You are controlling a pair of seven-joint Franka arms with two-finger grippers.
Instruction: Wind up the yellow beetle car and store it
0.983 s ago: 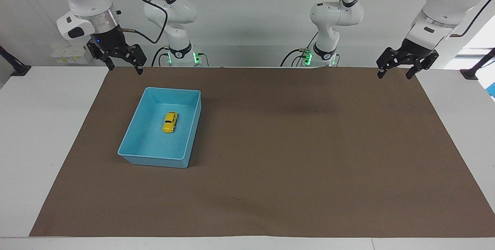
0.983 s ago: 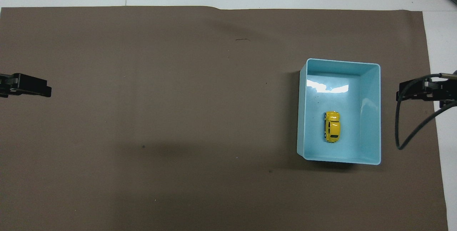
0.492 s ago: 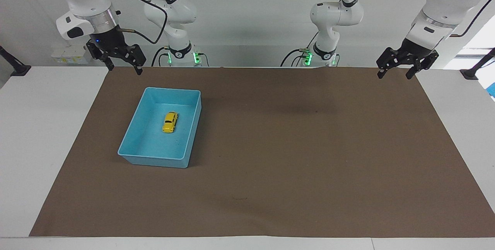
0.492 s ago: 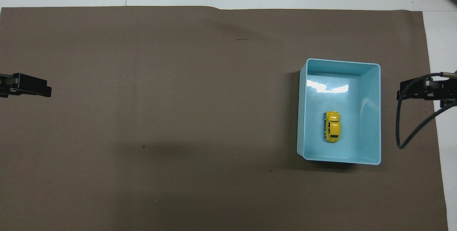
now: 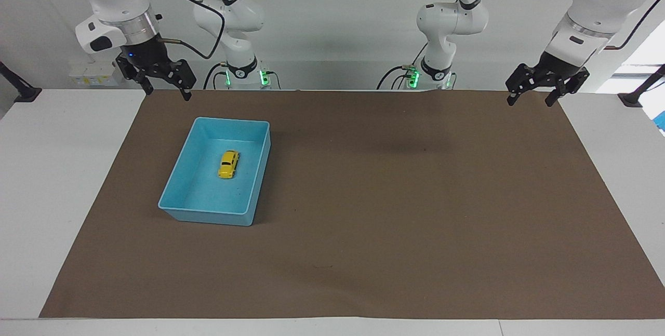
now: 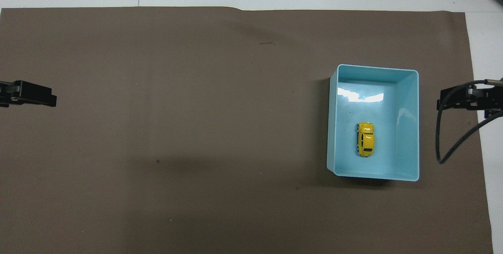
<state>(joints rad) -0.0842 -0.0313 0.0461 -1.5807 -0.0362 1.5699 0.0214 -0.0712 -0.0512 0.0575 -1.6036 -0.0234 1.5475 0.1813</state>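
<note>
A bright yellow beetle car [image 5: 228, 164] with dark windows and small dark wheels sits in a plain light blue bin [image 5: 176, 189], whose glossy floor carries a white glare patch at 12 o'clock from the car in the overhead view. The bin rests on an unpatterned dull brown mat [image 5: 395, 211] over a white table [image 5: 47, 180]. Both arms are white; the left gripper [image 5: 532, 98] and right gripper [image 5: 167, 90] are black. Green lights [image 5: 262, 75] glow at the arm bases.
</note>
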